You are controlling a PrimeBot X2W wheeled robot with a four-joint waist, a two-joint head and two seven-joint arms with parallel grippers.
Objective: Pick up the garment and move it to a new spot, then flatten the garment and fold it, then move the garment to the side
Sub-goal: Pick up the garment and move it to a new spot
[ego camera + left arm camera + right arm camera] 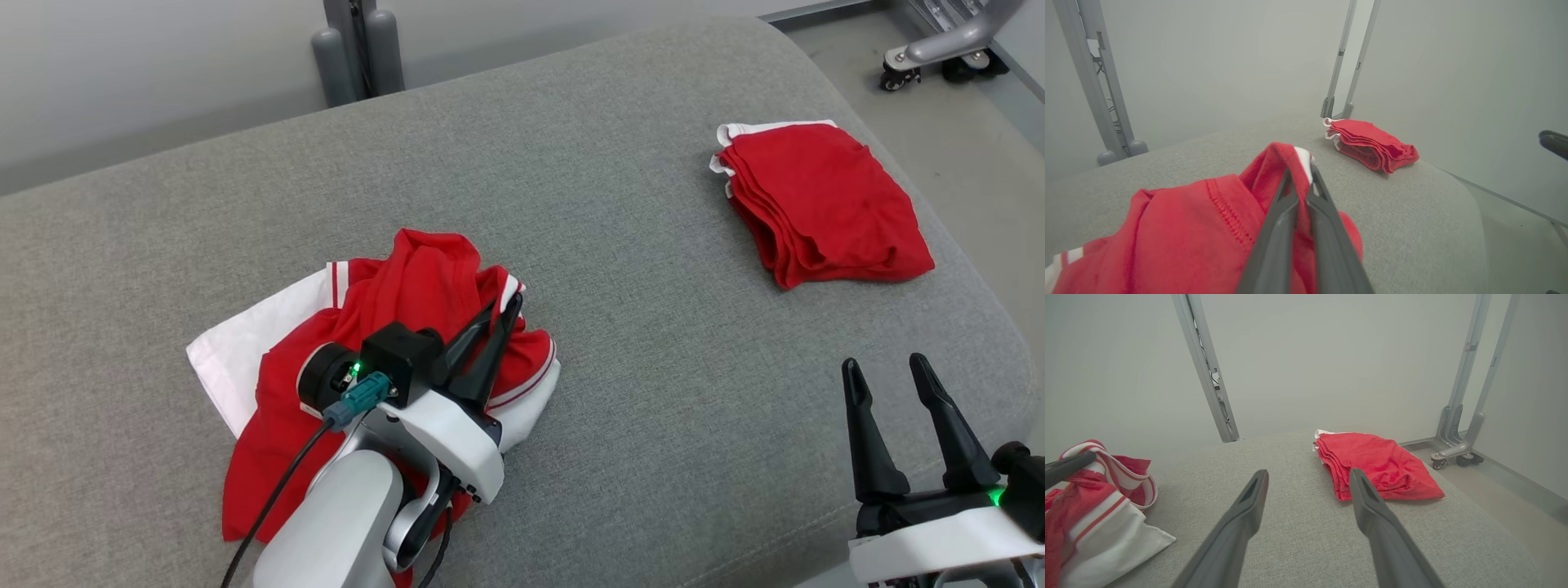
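Where the two dark fingers of the left end effector (pixel 508 306) come together, a ridge of red cloth with a white edge is pinched between them, jaws closed tight on it. Left wrist view: the ridge stands up at the fingertips, with a stitched red hem just left of the fingers.

The cloth belongs to the crumpled garment (pixel 392 278), red with white panels and red-and-white striped trim, heaped under and around the left wrist. It lies on the near-left part of the grey cushion (pixel 620 367). A white flap is spread flat toward the left, and red cloth trails back beneath the pale forearm. Only the pinched ridge is raised; the rest of the heap rests on the cushion.

Right end effector (pixel 884 363): fingers spread wide, nothing between them, tips pointing away from the robot. It hovers above the near-right edge of the cushion, well apart from the crumpled garment. It does not touch the fabric below.

Folded red pile (pixel 824 204): white edge showing at its far corner, on the far-right part of the cushion, apart from both end effectors.

Beyond the cushion, grey frame posts (pixel 359 49) stand against the pale wall. A wheeled frame foot (pixel 898 69) stands on the floor at far right.
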